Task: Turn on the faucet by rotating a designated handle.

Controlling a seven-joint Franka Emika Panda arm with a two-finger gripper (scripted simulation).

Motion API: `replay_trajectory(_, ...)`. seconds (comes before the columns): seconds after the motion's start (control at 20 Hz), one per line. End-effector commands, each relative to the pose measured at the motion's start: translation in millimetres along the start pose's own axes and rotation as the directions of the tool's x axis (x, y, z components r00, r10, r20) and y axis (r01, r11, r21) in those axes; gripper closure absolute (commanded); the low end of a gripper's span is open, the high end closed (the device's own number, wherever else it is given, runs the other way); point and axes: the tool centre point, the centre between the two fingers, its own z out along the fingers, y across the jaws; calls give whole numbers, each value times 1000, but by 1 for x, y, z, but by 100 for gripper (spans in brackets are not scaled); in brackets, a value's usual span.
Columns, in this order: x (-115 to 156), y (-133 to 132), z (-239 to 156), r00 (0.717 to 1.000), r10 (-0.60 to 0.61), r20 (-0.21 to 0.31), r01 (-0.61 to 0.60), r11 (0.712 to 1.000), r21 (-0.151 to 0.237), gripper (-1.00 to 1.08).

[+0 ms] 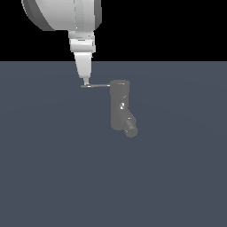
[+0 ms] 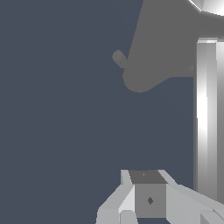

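- Exterior view: hand (image 1: 85,80) tip sits at the handle (image 1: 95,86) free end; faucet (image 1: 119,106) upright.
- Contact step, I judge; next needs a sideways push.
- Hand opening: I cannot tell.

I see bare tabletop (image 1: 53,177) open all round; only the faucet (image 1: 119,106) stands in the way, its handle (image 1: 95,86) jutting toward the exterior view's left, where my fingers (image 1: 85,81) sit at its tip
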Motion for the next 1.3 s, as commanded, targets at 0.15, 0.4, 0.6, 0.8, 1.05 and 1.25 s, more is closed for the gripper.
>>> replay_trajectory(0.15,1,15,0,1000,1,0,-1,1000,0,108)
replay_trajectory(0.4,1,29,0,1000,1,0,-1,1000,0,108)
replay_trajectory(0.6,2,40,0,1000,1,0,-1,1000,0,108)
replay_trajectory(0.8,2,51,0,1000,1,0,-1,1000,0,108)
replay_trajectory(1.05,2,66,0,1000,1,0,-1,1000,0,108)
replay_trajectory(1.25,3,78,0,1000,1,0,-1,1000,0,108)
